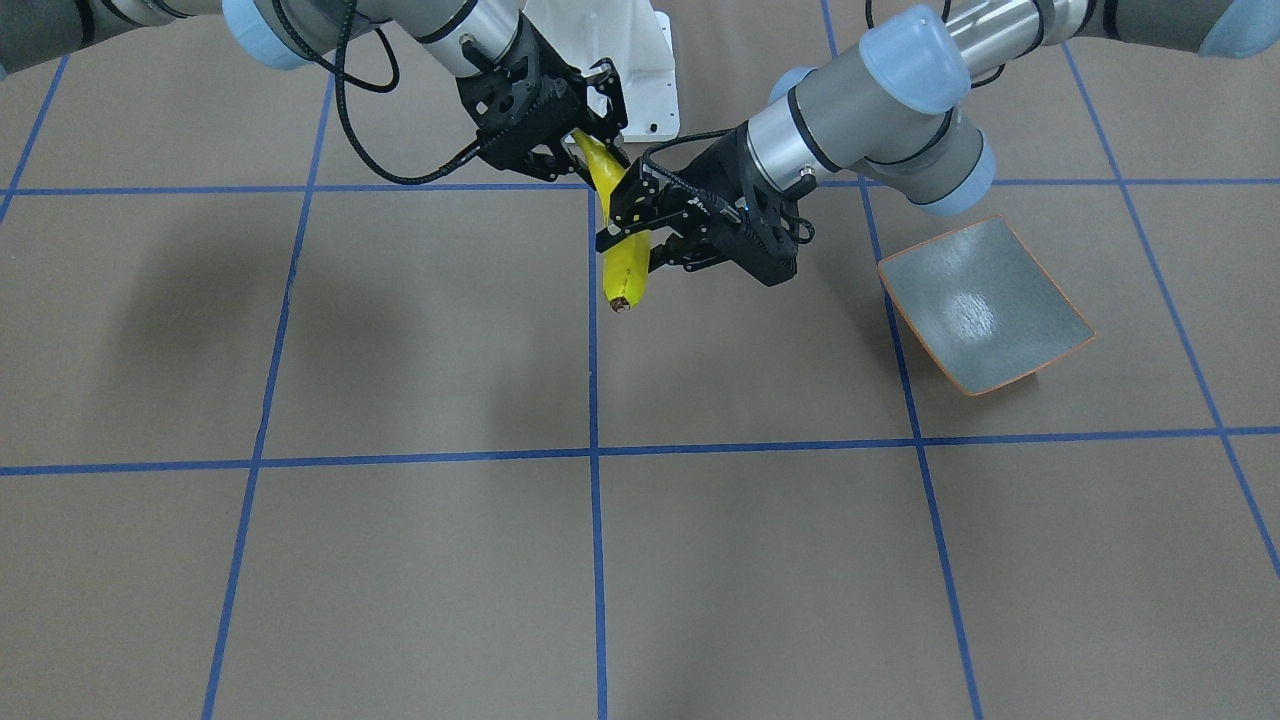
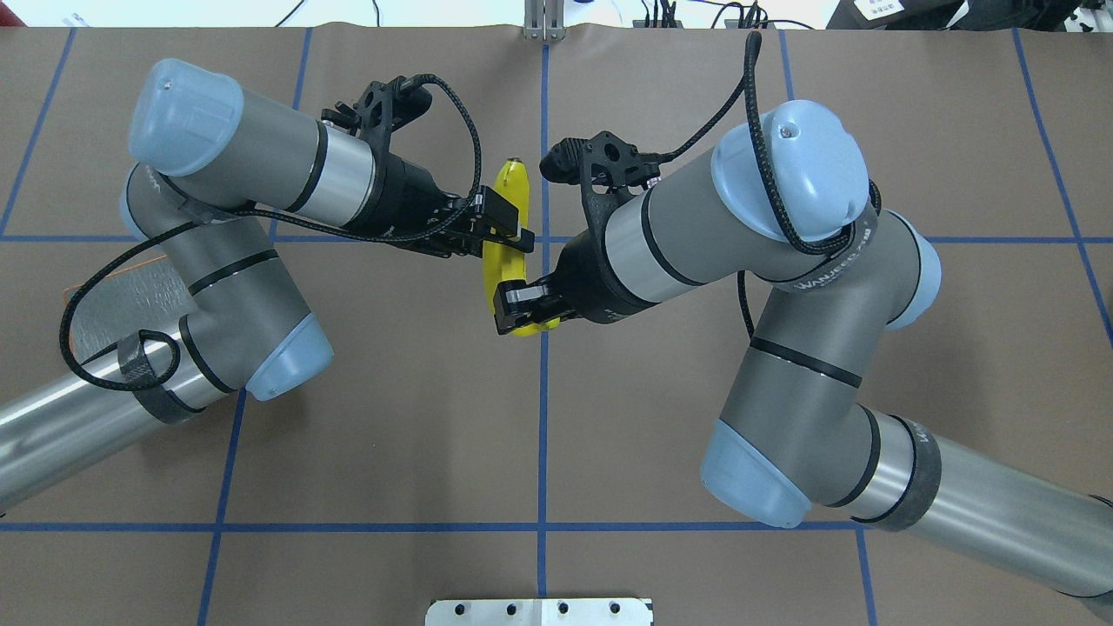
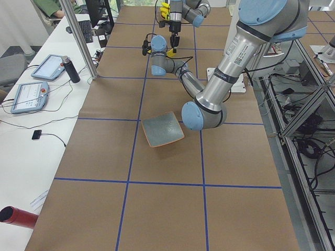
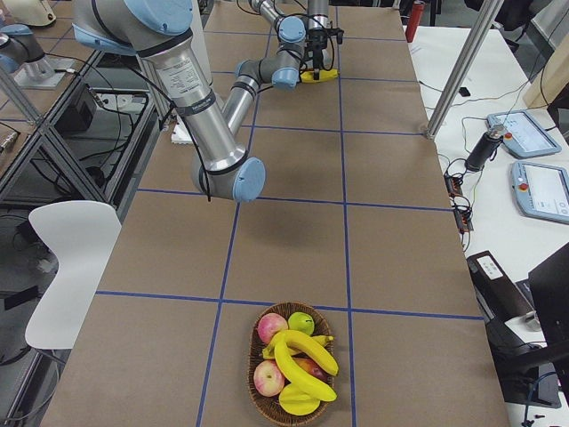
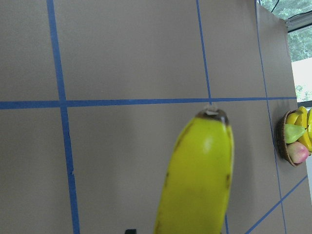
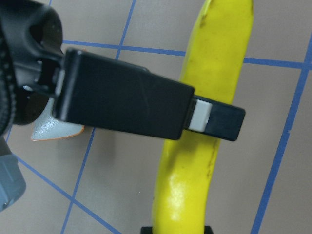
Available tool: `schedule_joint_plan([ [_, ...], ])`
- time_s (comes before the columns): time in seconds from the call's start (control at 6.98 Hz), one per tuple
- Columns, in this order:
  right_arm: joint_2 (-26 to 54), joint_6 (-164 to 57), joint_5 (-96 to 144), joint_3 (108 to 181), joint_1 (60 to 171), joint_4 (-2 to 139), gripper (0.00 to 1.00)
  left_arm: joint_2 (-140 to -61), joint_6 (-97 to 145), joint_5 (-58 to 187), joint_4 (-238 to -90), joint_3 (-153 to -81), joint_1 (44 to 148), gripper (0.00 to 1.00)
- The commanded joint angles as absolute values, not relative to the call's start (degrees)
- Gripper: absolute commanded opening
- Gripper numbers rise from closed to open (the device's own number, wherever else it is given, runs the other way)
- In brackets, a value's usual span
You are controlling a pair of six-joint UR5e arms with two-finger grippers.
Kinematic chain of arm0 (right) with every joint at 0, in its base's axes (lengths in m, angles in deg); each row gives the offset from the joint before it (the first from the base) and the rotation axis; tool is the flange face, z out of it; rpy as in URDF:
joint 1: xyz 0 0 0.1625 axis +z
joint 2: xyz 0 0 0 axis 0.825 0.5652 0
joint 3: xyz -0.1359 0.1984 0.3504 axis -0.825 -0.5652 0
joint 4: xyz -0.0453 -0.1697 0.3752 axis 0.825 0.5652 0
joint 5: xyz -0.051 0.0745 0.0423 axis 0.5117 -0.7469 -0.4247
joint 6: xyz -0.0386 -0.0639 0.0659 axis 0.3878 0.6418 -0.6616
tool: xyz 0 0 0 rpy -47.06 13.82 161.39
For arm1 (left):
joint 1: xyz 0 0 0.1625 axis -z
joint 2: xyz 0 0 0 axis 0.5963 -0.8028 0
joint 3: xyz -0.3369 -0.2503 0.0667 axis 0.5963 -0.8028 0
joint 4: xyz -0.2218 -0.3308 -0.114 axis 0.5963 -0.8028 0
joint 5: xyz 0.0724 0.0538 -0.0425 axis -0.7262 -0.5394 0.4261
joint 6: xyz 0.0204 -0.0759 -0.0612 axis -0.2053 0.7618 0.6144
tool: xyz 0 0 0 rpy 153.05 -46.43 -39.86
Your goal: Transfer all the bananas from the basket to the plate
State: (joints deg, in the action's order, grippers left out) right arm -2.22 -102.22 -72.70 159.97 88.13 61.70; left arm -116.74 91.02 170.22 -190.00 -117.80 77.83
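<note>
One yellow banana [image 1: 625,275] hangs in the air over the table's middle, held by my right gripper alone. My right gripper [image 1: 598,140] is shut on its stem end, and my left gripper [image 1: 622,215] is still part open around its middle. From overhead, the left gripper [image 2: 509,235] and right gripper [image 2: 522,317] meet on the banana [image 2: 513,187]. The grey-green plate [image 1: 985,305] with its orange rim lies bare on the table under my left arm. The wicker basket [image 4: 260,405] stands far off at the table's right end and holds more bananas [image 4: 302,360].
Apples [image 4: 271,327] and a green pear [image 4: 302,322] share the basket. A white mount base [image 1: 640,60] stands behind the grippers. Tablets [image 3: 29,97] and a dark bottle [image 3: 70,69] lie on the side bench. A white chair [image 4: 67,258] is beside the table.
</note>
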Motion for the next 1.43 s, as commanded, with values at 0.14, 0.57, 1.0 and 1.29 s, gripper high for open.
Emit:
schedule_joint_plan([
  [0.14, -2.18, -102.24, -72.76, 160.05, 88.11, 61.70, 0.00, -117.00, 91.02, 170.22, -190.00, -117.94, 77.83, 0.47],
  [0.57, -2.18, -102.24, -72.67, 159.88, 88.11, 61.61, 0.00, -116.83, 97.73, 170.31, -189.57, -118.12, 77.65, 0.00],
  [1.0, -2.45, -105.64, -72.67, 159.87, 88.11, 61.61, 0.99, -117.00, 98.67, 170.31, -189.48, -118.21, 77.65, 0.00],
  [1.29, -2.45, -106.10, -72.67, 159.87, 88.11, 61.61, 0.99, -117.00, 98.41, 170.31, -189.48, -118.21, 77.65, 0.00],
])
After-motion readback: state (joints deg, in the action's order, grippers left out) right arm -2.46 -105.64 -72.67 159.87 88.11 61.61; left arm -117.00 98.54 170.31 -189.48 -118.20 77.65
